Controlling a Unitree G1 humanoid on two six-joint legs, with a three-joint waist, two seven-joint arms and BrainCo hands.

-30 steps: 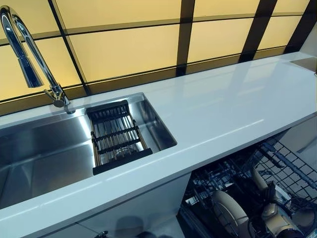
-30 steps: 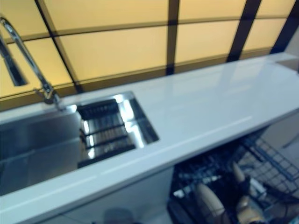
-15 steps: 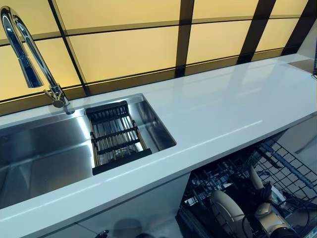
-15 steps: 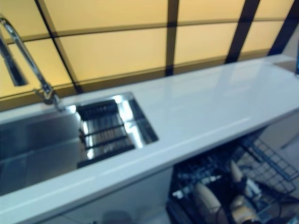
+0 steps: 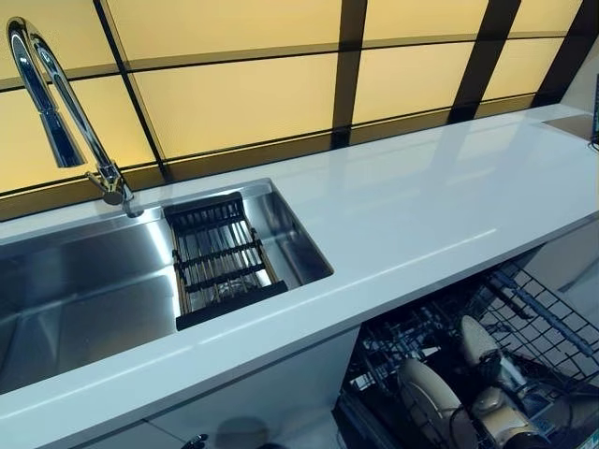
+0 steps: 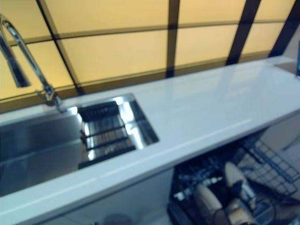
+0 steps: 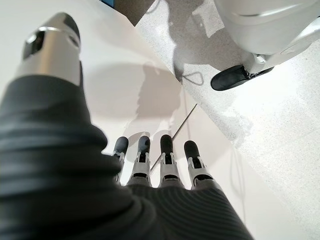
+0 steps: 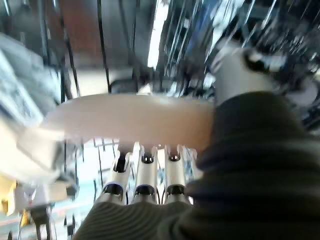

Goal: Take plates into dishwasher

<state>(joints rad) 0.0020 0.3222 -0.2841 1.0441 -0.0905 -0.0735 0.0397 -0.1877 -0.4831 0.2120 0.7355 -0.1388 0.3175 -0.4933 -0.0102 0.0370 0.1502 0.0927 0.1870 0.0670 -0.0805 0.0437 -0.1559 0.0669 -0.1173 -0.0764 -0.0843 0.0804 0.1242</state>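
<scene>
Right hand [image 8: 150,175] is letting go of a plate [image 8: 130,122] inside the dishwasher rack [image 5: 552,327], fingers and thumb opening.
Cream, glossy, the plate is standing on edge at 5 o'clock in the eye views, beside another plate [image 5: 426,393]. The eye views are also showing the right hand; the left hand [image 7: 160,165] is hanging straight-fingered, holding nothing. No writing is readable.

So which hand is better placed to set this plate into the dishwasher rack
The right. Its hand is already letting go of a cream plate among the rack wires, while the left hand hangs empty over the floor.
</scene>
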